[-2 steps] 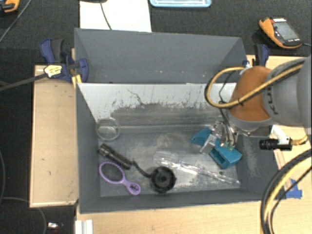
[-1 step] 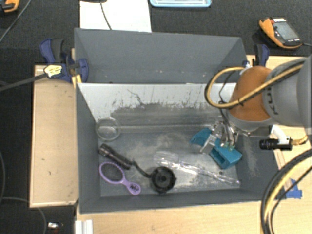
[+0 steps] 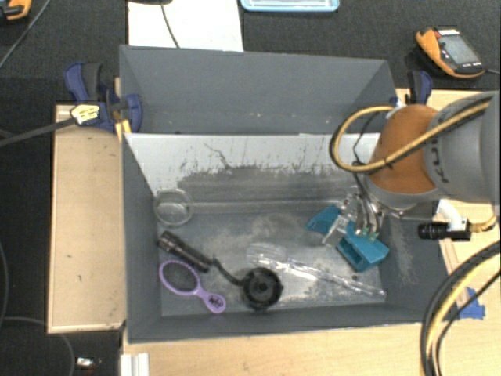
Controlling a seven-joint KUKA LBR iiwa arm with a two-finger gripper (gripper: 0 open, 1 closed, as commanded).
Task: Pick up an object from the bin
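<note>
Bin (image 3: 142, 233): one, grey metal, with a few loose things spread across its floor.
Tool (image 3: 358, 229): one, hanging at 3 o'clock directly over the blue plastic piece; we cannot tell whether it is released or clenched.
Blue plastic piece (image 3: 366, 251): at 3 o'clock. We judge it stiff, light and somewhat slick, best taken across its blocky lower end. It may be one piece or two, because the tool hides the middle.
Clear wrapper (image 3: 313, 270): one, at 5 o'clock, limp and slippery.
Black corded cap (image 3: 260, 287): one, at 6 o'clock.
Purple loop (image 3: 186, 279): one, at 8 o'clock.
Clear disc (image 3: 172, 207): one, at 10 o'clock.
</note>
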